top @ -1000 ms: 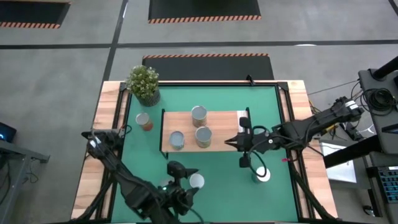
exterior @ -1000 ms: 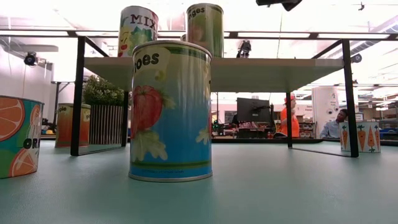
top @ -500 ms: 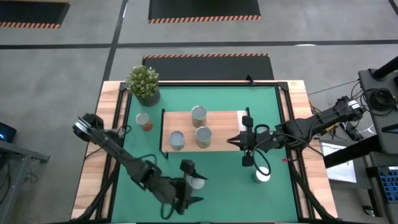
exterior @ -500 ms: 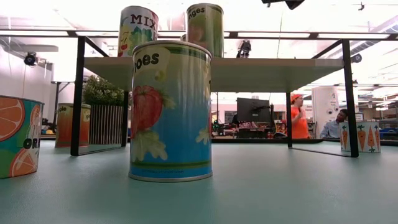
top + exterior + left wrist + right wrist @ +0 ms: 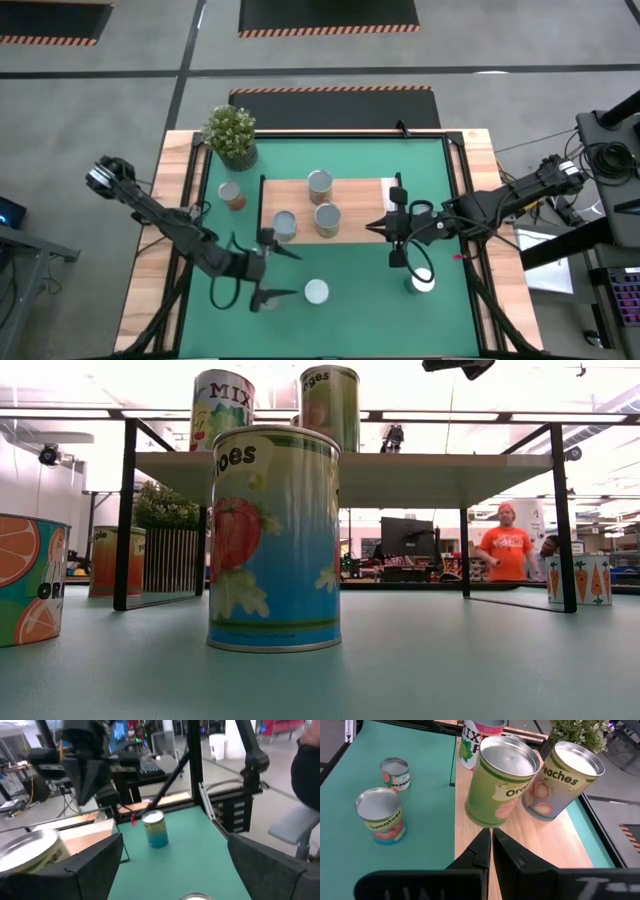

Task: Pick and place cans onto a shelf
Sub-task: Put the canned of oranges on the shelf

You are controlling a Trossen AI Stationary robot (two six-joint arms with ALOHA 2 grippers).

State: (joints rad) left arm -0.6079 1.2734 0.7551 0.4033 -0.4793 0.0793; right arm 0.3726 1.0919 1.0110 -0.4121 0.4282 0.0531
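My left claw (image 5: 268,272) has swung off the silver-topped tomato can (image 5: 316,291), fingers spread; my right claw (image 5: 383,227) stays pressed together at the light-wood shelf's (image 5: 355,210) right edge.

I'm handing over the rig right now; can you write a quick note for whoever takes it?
Left gripper: open, empty, over the mat beside the tomato can.
Right gripper: shut, empty, at the shelf's right end.
Done: three cans on the shelf.
Left: the tomato can, the carrot can on the mat at right, and the can by the plant. The low view shows an orange can too.
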